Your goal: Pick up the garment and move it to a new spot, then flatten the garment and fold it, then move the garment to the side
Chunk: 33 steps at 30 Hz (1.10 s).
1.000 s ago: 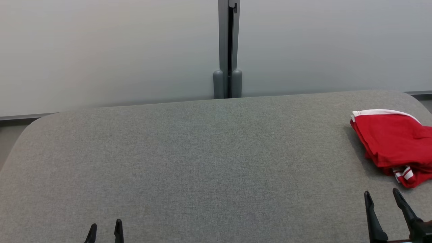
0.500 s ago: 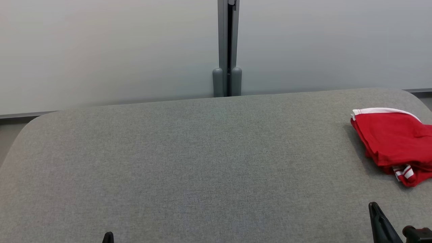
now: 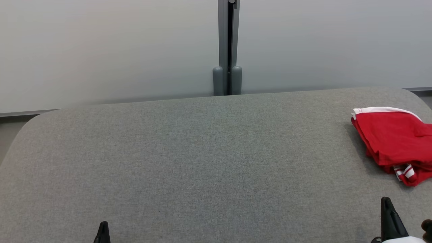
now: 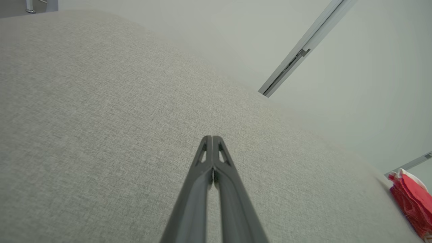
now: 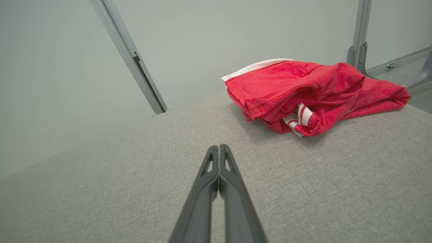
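A folded red garment (image 3: 395,141) with white trim lies at the far right of the grey fabric table (image 3: 202,152), running past the head view's right edge. My right gripper (image 3: 387,206) rises from the bottom right, apart from the garment and nearer to me. In the right wrist view its fingers (image 5: 218,158) are pressed together and empty, with the garment (image 5: 303,91) lying ahead and to the right. My left gripper (image 3: 103,230) pokes up at the bottom left. Its fingers (image 4: 212,152) are closed over bare table, and the garment (image 4: 410,202) sits far off at the right edge.
Pale wall panels with a grey vertical post (image 3: 227,47) stand right behind the table's far edge. The table's far corners are rounded, and a strip of floor (image 3: 8,135) shows past the left one. The garment lies close to the table's right edge.
Both grippers have gone from open to shut. The right gripper has sunk a little. The head view has shifted slightly.
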Tool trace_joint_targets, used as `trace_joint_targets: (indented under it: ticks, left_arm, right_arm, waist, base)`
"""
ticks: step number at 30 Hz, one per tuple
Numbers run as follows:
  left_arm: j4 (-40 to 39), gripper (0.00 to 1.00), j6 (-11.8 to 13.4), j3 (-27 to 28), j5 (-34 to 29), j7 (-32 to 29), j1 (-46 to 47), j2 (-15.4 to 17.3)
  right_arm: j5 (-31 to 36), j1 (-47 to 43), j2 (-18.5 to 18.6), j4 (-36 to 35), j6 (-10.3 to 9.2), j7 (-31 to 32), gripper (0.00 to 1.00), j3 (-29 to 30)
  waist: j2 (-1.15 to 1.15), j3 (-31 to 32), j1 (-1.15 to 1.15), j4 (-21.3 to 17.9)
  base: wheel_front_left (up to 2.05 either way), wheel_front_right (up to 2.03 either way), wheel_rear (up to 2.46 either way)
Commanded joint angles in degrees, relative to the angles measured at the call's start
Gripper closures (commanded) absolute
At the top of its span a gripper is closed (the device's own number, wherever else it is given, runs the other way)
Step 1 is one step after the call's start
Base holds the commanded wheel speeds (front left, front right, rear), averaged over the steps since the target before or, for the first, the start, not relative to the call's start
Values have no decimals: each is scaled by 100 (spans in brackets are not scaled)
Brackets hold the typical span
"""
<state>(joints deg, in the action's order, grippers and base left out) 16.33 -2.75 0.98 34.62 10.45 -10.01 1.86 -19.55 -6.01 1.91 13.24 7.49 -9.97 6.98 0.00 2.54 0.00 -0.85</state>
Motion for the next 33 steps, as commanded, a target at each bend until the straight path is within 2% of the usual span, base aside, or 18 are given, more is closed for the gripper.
trace_joint_targets:
  ticks: [1,16,33]
  left_arm:
    - [-100,100,-35,46,204,-53,196,51]
    - [-136,100,-138,162,1450,-420,528,66]
    - [-167,100,-224,263,2499,-734,817,79]
  right_arm:
    - [-259,179,54,-95,1,51,100,10]
    - [-1828,418,70,-67,1,403,100,-8]
    - [-3148,627,84,-36,1,710,100,-17]
  waist:
    - [0,-3,0,1]
    - [0,-43,0,14]
    - [0,-84,0,27]
  base:
    - [0,0,0]
    - [0,0,0]
    - [0,0,0]
